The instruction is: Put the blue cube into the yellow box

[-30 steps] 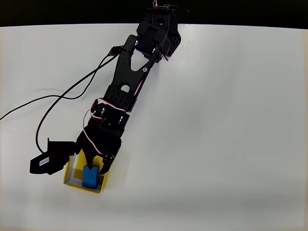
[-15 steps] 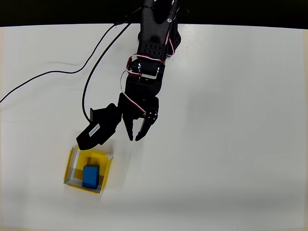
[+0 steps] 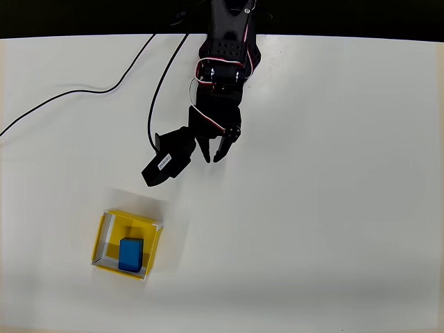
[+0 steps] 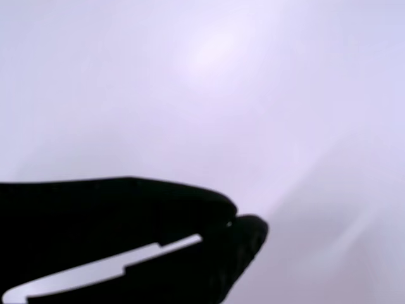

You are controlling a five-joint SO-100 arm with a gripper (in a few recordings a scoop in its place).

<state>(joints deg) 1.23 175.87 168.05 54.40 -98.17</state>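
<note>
1. My arm [image 3: 223, 62] reaches down from the top edge of the overhead view; my fingers [image 3: 214, 154] are nearly closed, tips close together, gripping nothing.
2. The blue cube [image 3: 131, 254] lies inside the yellow box [image 3: 102, 236], well apart from me, lower left.
3. A black cable [image 3: 83, 94] trails across the white tabletop [image 3: 333, 194]; bare tabletop lies between me and the box.

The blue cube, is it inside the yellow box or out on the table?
Inside. The blue cube lies on the floor of the yellow box, enclosed by its walls.
</note>
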